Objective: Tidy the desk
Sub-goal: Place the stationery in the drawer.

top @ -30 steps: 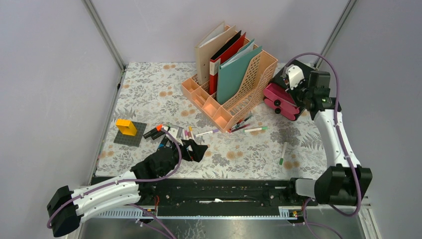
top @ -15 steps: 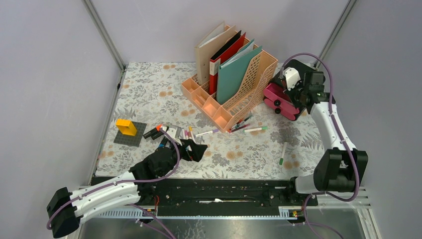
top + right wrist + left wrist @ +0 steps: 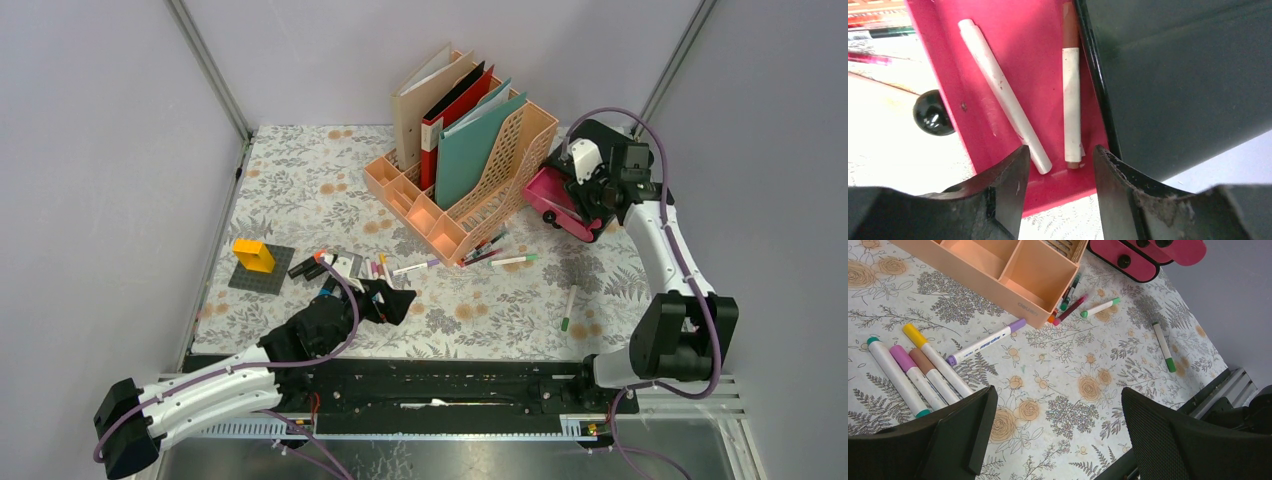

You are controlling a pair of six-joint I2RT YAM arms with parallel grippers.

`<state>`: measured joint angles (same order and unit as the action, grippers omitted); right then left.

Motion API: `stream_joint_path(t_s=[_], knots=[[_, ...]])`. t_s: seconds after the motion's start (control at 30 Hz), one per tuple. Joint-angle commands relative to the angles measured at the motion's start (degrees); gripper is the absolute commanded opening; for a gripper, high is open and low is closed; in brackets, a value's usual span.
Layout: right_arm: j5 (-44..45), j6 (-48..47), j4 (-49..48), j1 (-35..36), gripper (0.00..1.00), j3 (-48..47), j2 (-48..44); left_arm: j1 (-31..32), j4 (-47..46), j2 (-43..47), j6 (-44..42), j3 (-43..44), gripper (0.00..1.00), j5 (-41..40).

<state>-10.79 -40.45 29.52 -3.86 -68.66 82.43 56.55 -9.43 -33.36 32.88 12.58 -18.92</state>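
Note:
The desk carries a whitish floral cloth. My right gripper hovers at the back right over an open magenta drawer; its jaws stand open with nothing between them. A white marker and a brown-capped marker lie loose on the drawer floor just beyond the fingertips. My left gripper hangs wide open low over bare cloth near the front edge, holding nothing. Several markers lie in a row to its left.
A peach file rack with folders stands at the back centre, with pens beside its front corner. A green-capped marker lies front right. A yellow block sits on a grey baseplate at the left. Grey walls frame the desk.
My right gripper's jaws have opened over the magenta drawer, and the wrist has shifted slightly down and left. The left arm has barely moved.

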Motion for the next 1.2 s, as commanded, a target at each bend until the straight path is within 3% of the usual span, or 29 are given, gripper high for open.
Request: stream_joint_path(t_s=[0.0,0.13,0.27,0.47,0.6,0.9,1.17], knots=[[-3.23,1.21,1.73,-0.27,0.56,-4.3,-5.7,-0.26,-1.21,0.73,0.25,-0.12,0.99,-0.48],[-6.01,2.13,3.43,-0.27,0.58,-5.72,-10.22,-0.29,-1.31,0.68,0.38,-0.01,0.99,-0.37],[-11.65,4.07,4.14,-0.27,0.67,-4.12,-15.72,-0.3,-1.62,0.69,0.51,-0.16,0.99,-0.35],[-27.15,1.98,8.17,-0.27,0.89,4.85,-22.72,-0.3,-2.19,0.67,0.62,-0.6,0.99,-0.37],[-31.34,-3.22,12.1,-0.27,0.92,11.92,-26.39,-0.3,-2.12,1.28,0.88,-0.95,0.99,-0.83],[-17.52,-13.36,18.47,-0.23,0.94,24.02,-27.75,-0.28,-2.91,2.94,1.87,-2.37,0.99,-1.06],[-6.51,-14.75,10.46,-0.27,0.93,35.25,-26.14,-0.28,-3.66,2.3,2.09,-2.89,0.99,-0.83]])
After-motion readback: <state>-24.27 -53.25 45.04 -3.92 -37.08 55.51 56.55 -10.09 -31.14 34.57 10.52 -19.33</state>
